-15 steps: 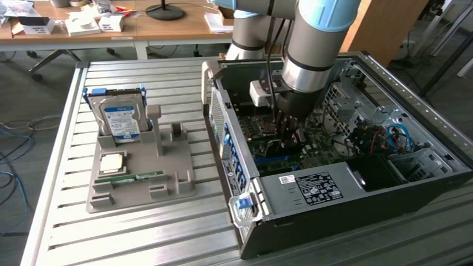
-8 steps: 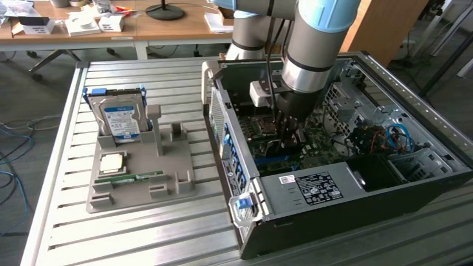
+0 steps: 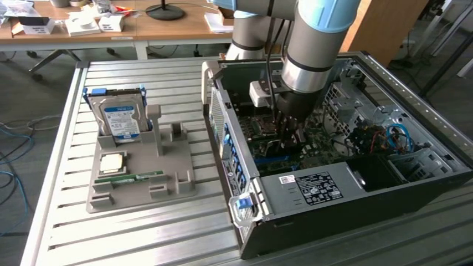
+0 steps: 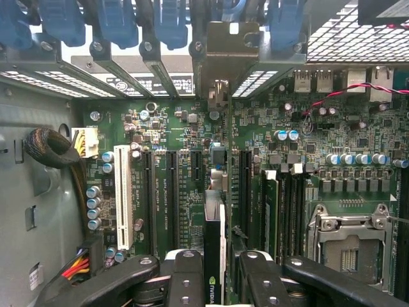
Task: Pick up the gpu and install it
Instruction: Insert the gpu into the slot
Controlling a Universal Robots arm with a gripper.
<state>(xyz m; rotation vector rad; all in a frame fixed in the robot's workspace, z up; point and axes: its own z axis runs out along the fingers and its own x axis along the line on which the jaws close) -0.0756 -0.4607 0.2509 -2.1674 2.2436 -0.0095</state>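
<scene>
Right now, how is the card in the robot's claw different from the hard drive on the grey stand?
The gpu is thin and dark; the hard drive is boxy and silver with a blue-white label. The gpu is clamped in the gripper inside the computer case; the hard drive stands untouched in the grey holder outside it. Both stand on edge.

Your exterior camera stands high and back from the slatted table [image 3: 133,233], looking down at a slant. The open computer case [image 3: 347,227] lies toward four o'clock, on the exterior view's right. Your wrist camera hangs inside that case, close over the motherboard [image 4: 185,160], sighting along the gripper [image 4: 217,262] clamped on the gpu [image 4: 212,236]. Both views share that board.
</scene>
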